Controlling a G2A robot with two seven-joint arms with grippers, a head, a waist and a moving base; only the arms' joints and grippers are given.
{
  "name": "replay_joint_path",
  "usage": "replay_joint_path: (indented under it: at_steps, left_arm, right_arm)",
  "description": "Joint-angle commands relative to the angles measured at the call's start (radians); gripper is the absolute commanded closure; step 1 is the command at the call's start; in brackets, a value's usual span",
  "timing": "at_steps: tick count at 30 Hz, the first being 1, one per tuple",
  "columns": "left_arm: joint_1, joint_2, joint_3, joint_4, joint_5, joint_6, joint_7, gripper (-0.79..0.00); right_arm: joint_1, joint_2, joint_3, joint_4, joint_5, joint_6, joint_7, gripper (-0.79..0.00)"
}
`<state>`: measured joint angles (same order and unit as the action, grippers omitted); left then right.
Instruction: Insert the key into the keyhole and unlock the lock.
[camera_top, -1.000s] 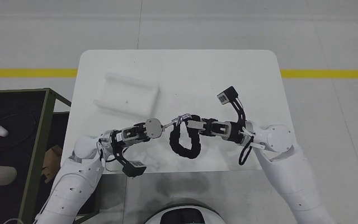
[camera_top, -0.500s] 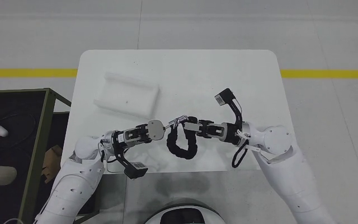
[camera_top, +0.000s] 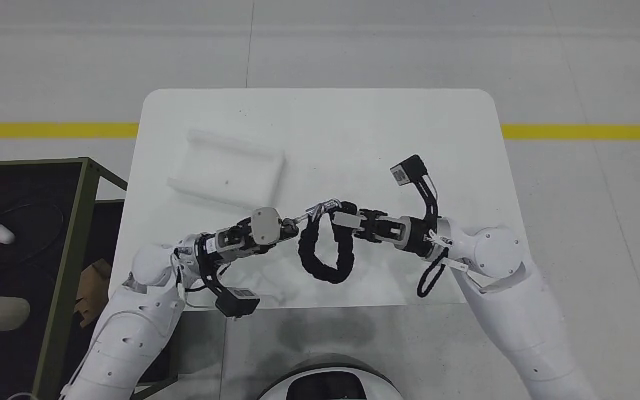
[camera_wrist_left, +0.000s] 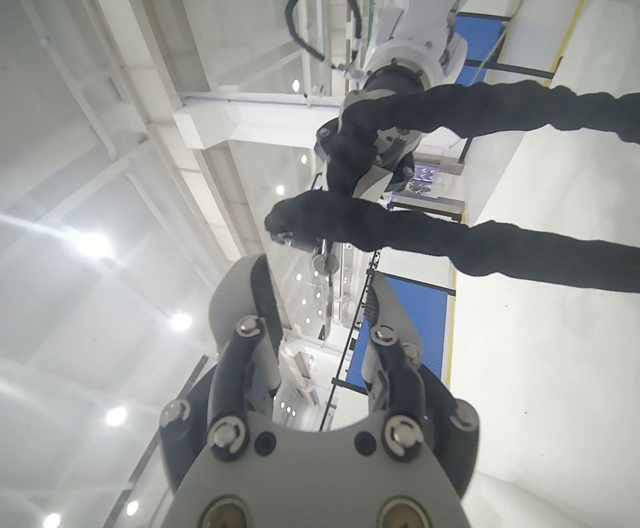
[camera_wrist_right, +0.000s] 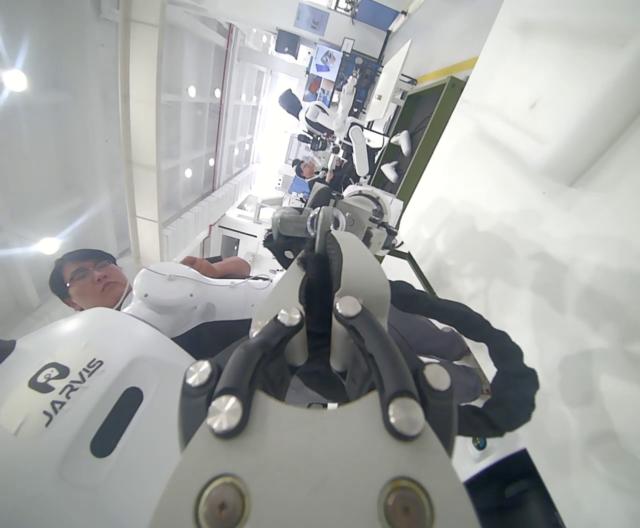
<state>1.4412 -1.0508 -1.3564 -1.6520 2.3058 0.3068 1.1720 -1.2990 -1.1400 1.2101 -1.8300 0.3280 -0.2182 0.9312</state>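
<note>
The lock (camera_top: 326, 256) is a black fabric-covered cable loop hanging above the front middle of the table (camera_top: 440, 130). My right gripper (camera_top: 343, 220) is shut on one end of the lock (camera_wrist_right: 505, 370), with black fabric pinched between its fingers (camera_wrist_right: 360, 270). A thin metal key (camera_top: 303, 215) sticks out from the lock's end toward my left gripper (camera_top: 278, 226). In the left wrist view the key (camera_wrist_left: 326, 295) shows edge-on below the lock's end (camera_wrist_left: 300, 225). My left gripper (camera_wrist_left: 320, 280) is open, a finger on either side of the key, apart from it.
A white foam tray (camera_top: 227, 165) lies at the back left of the table. A dark green cart (camera_top: 50, 260) stands beside the table's left edge. The right and back parts of the tabletop are bare.
My left gripper closed in on the lock's end, then drew back a little to the left. The right gripper and lock shifted slightly left and back again.
</note>
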Motion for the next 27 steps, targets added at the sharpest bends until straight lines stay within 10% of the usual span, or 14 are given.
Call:
replay_joint_path:
  at_steps: [1,5,13,22,27]
  left_arm:
    - [0.004,-0.001,-0.007,0.023,-0.075,-0.04,-0.009,-0.785]
    - [-0.007,-0.006,-0.014,0.087,-0.302,-0.214,-0.051,-0.785]
    - [-0.003,-0.005,-0.009,0.089,-0.293,-0.243,-0.067,-0.785]
    - [-0.035,0.027,-0.106,0.054,-0.64,-1.042,-0.238,-0.785]
    - [-0.041,0.031,-0.111,0.108,-0.903,-1.318,-0.379,-0.785]
  right_arm:
    - [-0.004,0.001,0.014,0.003,0.01,-0.01,-0.016,0.0]
    - [-0.013,0.003,0.03,0.007,0.038,-0.007,-0.026,0.0]
    - [-0.021,0.003,0.026,-0.004,0.019,0.003,-0.054,0.0]
    - [-0.026,0.005,0.025,-0.034,-0.033,0.011,-0.078,0.0]
    - [-0.036,0.006,0.034,-0.05,-0.035,0.012,-0.089,0.0]
